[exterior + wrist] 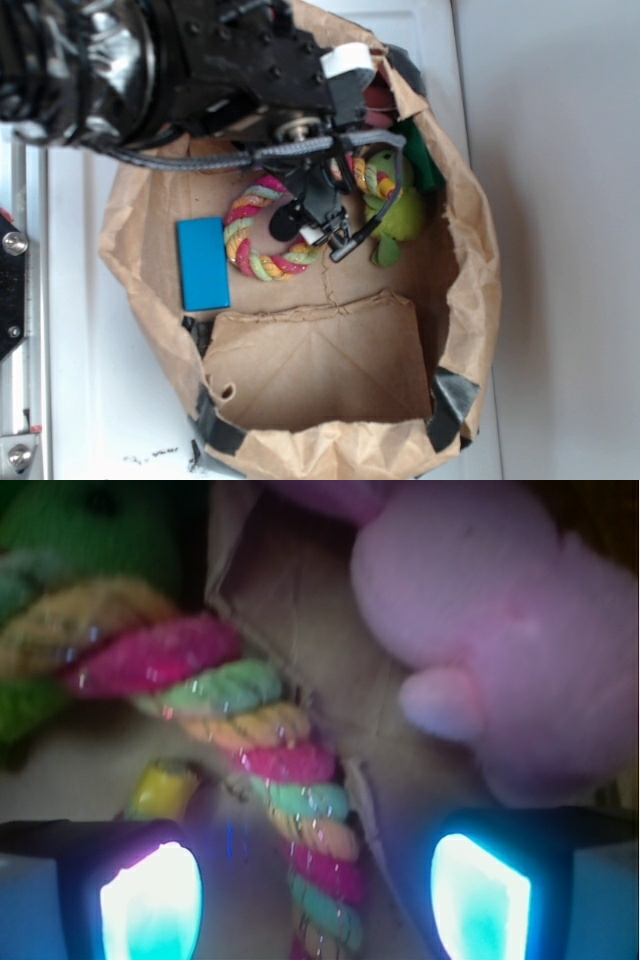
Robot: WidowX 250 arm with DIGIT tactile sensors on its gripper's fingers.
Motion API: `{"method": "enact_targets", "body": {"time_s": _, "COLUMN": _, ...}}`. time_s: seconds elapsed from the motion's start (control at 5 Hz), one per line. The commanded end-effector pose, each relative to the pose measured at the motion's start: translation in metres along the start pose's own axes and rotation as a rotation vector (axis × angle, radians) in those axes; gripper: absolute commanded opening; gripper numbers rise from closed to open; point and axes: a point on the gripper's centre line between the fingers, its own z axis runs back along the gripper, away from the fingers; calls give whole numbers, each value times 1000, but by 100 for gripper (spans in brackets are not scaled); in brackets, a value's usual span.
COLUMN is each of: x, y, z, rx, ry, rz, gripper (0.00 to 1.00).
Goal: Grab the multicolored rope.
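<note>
Inside the paper bag (470, 250), the rope (290, 770) curls on the floor right of the blue block (203, 263) and beside the green plush (405, 215), passing between the gripper's (315, 890) 2 spread jaws, untouched.

White tabletop, bright and even light.
A white panelled surface (100, 400) lies under everything, a pale grey wall (560, 200) runs along the right side.
</note>
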Motion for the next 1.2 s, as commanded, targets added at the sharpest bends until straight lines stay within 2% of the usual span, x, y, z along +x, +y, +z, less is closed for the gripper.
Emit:
{"method": "enact_targets", "body": {"time_s": 0.0, "x": 3, "y": -6, "z": -4, "rx": 10, "ry": -66, "rz": -57, "gripper": 100}}
{"method": "enact_targets", "body": {"time_s": 0.2, "x": -13, "y": -10, "z": -8, "rx": 23, "ry": -84, "rz": -86, "gripper": 100}}
{"method": "enact_targets", "body": {"time_s": 0.8, "x": -37, "y": -27, "z": -15, "rx": 48, "ry": -124, "rz": -229, "gripper": 100}}
{"method": "enact_targets", "body": {"time_s": 1.0, "x": -35, "y": -23, "z": -13, "rx": 67, "ry": -118, "rz": -247, "gripper": 100}}
